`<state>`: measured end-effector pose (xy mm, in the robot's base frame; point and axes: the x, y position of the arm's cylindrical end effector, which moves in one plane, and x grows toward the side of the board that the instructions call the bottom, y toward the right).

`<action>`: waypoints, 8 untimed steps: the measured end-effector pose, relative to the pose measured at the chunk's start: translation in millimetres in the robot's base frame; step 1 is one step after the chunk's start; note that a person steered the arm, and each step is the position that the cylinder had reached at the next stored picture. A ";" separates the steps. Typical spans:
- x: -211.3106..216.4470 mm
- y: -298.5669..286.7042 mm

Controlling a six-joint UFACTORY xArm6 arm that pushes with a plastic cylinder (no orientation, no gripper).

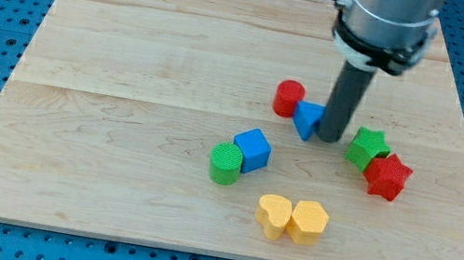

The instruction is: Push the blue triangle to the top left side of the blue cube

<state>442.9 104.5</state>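
The blue triangle [307,119] lies right of the board's centre, touching the red cylinder [288,97] on its upper left. My tip [330,138] stands right against the triangle's right side. The blue cube [252,149] sits lower and to the left of the triangle, touching the green cylinder [226,162] at its lower left.
A green star [366,147] and a red star [387,175] lie to the right of my tip. A yellow heart and a yellow hexagon sit side by side near the view's bottom. The wooden board [131,56] lies on a blue perforated table.
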 end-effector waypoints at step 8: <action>-42.4 -88.9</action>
<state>400.6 15.6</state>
